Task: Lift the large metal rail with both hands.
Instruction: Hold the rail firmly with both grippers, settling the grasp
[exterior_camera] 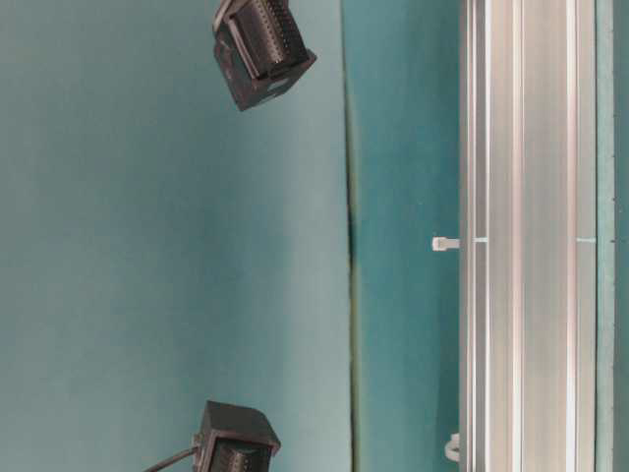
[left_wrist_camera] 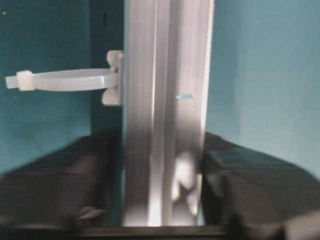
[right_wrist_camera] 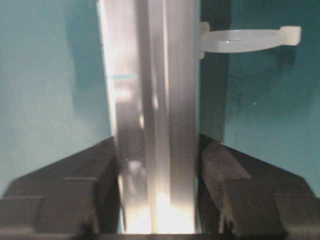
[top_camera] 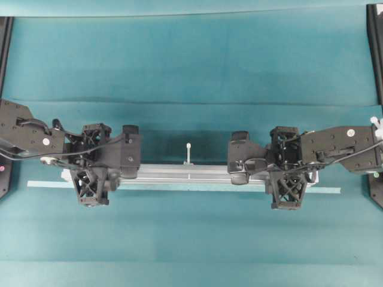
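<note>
- The worktop [top_camera: 191,66] was covered in teal cloth, with a seam or fold running across it in the overhead view.
- The large metal rail [top_camera: 179,173] lay lengthwise across the middle of the worktop, silver and grooved; whether it rested on the cloth or hung just clear could not be told.
- A small pale peg [top_camera: 188,152] stood on the rail's far side, near its middle.
- A thin pale strip [top_camera: 179,188] lay flat on the cloth just beside the rail's near edge, parallel to it and reaching further at both ends.
</note>
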You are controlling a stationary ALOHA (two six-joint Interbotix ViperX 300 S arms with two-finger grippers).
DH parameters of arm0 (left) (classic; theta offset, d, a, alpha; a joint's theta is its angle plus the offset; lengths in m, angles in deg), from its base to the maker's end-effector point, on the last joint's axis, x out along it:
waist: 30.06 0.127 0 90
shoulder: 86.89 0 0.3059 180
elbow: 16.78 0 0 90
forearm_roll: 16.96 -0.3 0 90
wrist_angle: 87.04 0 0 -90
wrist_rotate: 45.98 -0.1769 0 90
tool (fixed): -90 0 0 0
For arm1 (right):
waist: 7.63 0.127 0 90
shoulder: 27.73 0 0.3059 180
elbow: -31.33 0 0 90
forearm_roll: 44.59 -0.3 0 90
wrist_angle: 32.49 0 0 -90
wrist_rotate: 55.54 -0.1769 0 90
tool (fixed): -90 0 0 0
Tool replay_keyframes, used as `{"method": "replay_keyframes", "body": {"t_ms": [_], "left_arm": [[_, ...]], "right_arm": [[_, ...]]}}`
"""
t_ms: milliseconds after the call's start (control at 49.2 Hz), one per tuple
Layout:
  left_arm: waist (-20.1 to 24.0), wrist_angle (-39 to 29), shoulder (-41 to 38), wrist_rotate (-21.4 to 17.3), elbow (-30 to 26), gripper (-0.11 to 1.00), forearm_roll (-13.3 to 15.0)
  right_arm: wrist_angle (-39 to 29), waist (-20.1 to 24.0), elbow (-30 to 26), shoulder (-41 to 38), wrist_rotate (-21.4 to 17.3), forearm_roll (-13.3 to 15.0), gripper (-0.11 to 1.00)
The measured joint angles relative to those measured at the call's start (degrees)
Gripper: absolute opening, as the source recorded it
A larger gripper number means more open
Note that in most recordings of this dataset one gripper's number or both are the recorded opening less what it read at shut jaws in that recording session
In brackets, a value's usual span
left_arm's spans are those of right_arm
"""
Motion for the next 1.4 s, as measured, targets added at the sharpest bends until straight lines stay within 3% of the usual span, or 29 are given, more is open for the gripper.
{"method": "replay_keyframes", "body": {"t_ms": [773, 1017, 1404], "left_arm": [[-0.1, 0.2, 0.4, -0.1, 0.1, 0.36, -0.1], [0.1, -5.1, 4.6, 0.0, -1.9, 0.36, -0.1], [0.0, -19.0, 11.2, 0.0, -7.8, 0.36, 0.0]], "right_arm": [[-0.7, -0.3, -0.3, 0.0, -0.2, -0.4, 0.38], [-8.6, -0.3, -3.4, 3.3, -0.2, -0.5, 0.38], [-24.6, -0.3, -12.0, 9.9, 0.0, -1.4, 0.38]]}}
